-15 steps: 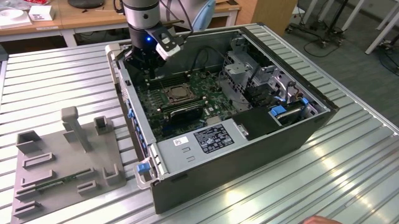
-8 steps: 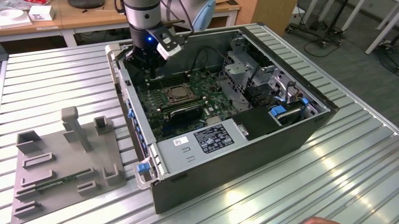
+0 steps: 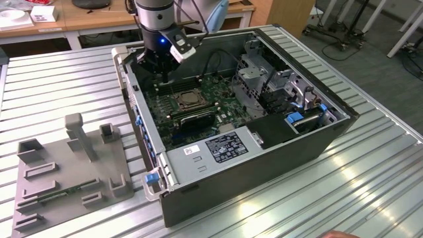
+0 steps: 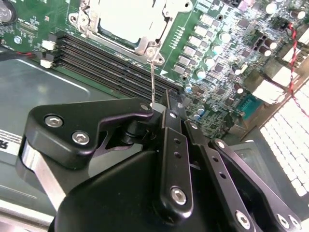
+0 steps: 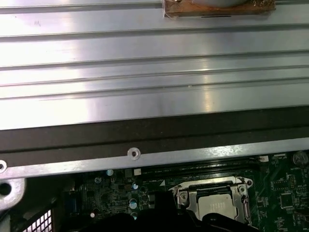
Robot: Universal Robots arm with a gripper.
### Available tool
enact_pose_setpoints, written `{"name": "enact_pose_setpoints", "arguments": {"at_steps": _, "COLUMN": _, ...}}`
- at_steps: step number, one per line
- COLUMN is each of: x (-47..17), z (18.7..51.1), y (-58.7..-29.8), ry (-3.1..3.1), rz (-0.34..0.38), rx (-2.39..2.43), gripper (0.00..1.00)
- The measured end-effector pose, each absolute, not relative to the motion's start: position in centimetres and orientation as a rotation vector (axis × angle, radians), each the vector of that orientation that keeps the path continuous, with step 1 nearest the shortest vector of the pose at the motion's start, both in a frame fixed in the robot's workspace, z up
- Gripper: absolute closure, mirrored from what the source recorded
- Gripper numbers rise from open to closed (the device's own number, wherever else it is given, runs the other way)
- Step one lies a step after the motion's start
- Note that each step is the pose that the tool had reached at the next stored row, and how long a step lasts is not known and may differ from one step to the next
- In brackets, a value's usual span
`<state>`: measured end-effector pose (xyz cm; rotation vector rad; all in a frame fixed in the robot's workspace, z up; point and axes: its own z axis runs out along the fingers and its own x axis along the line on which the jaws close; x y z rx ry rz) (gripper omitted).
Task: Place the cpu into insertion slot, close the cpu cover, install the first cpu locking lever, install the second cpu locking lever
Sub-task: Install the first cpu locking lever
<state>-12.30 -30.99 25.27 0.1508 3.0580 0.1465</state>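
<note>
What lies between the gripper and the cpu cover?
In the second wrist view, black memory slots and a thin metal lever lie between gripper and cpu cover.

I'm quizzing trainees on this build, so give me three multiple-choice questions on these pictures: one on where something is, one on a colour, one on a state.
1. Where is the gripper?
A outside the computer case
B over the open case's board, by the insertion slot
C under the case

2. What colour is the motherboard?
A blue
B red
C green

3. What state is the cpu in?
A seated in the insertion slot
B held in the air
C standing on edge

Answers:
1. B, because the exterior view shows the gripper reaching down over the board beside the slot.
2. C, because the board is green around the slot in every view.
3. A, because in both wrist views the cpu's pale metal top lies flat within the slot's metal frame.
</note>
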Motion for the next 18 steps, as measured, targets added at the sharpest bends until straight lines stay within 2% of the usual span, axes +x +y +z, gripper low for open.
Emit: {"name": "enact_pose_setpoints", "arguments": {"at_steps": 18, "x": -10.2, "z": 25.2, "y": -31.0, "ry": 3.058, "rz": 0.146, "rx": 0.151, "gripper": 0.89}}
